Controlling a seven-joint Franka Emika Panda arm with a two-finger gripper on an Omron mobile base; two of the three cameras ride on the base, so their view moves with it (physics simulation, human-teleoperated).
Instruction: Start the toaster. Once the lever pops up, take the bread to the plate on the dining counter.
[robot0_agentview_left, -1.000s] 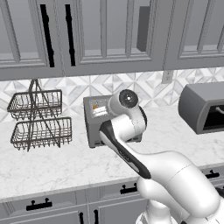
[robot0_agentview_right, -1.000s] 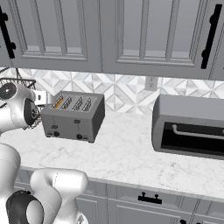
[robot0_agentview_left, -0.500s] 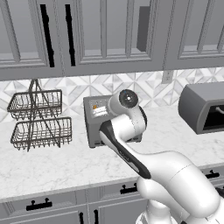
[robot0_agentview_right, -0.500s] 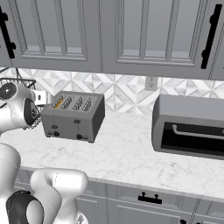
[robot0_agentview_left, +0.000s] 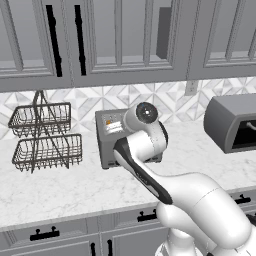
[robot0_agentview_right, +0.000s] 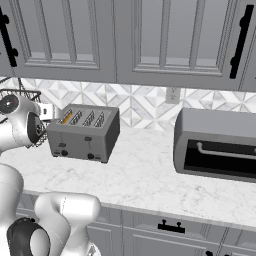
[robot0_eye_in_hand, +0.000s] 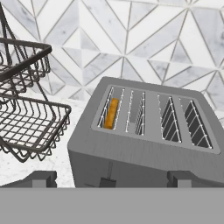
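We saw no change from earlier frames: end effector (robot0_eye_in_hand: 109, 181) held above toaster (robot0_eye_in_hand: 148, 135) front, empty, opening unclear. Bread (robot0_eye_in_hand: 111, 113) sat in outer slot near wire basket (robot0_eye_in_hand: 30, 127), toaster at worktop (robot0_agentview_right: 150, 175) rear; lever pressed, we judged.

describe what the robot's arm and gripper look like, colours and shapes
The arm is glossy white with rounded, bulbous links, a black band along one link and a dark round joint cap bearing a small blue mark. In the hand view, the gripper shows as two small dark-grey blocky finger tips. No cables show.
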